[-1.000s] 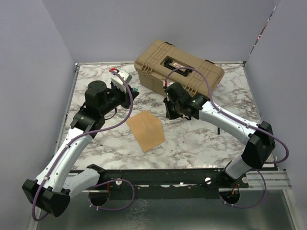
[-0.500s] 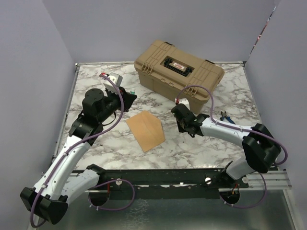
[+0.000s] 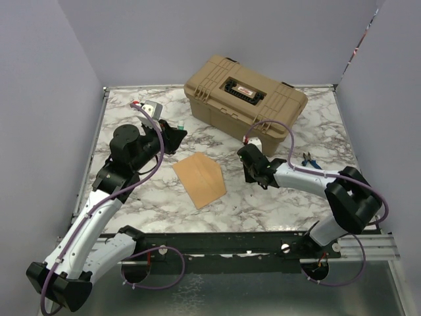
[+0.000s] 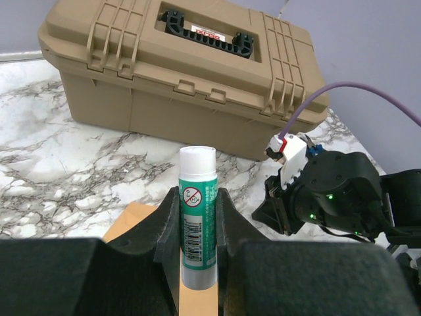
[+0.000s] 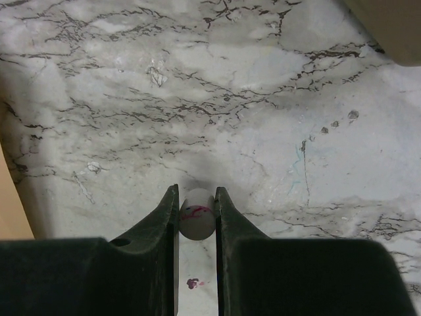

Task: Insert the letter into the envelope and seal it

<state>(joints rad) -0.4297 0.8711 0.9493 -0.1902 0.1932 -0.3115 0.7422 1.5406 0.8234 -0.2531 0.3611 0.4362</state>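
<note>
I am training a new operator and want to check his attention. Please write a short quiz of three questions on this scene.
1. True or false: the left gripper is shut on a glue stick.
2. What lies flat on the marble table between the arms? A) an orange-brown envelope B) a book C) a cup
3. Which gripper pinches the small white round object?
Key: 1 true; 2 A; 3 the right gripper.

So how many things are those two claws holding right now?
2: a green-and-white glue stick between the left gripper fingers, and a small white round cap pinched in the right gripper.
</note>
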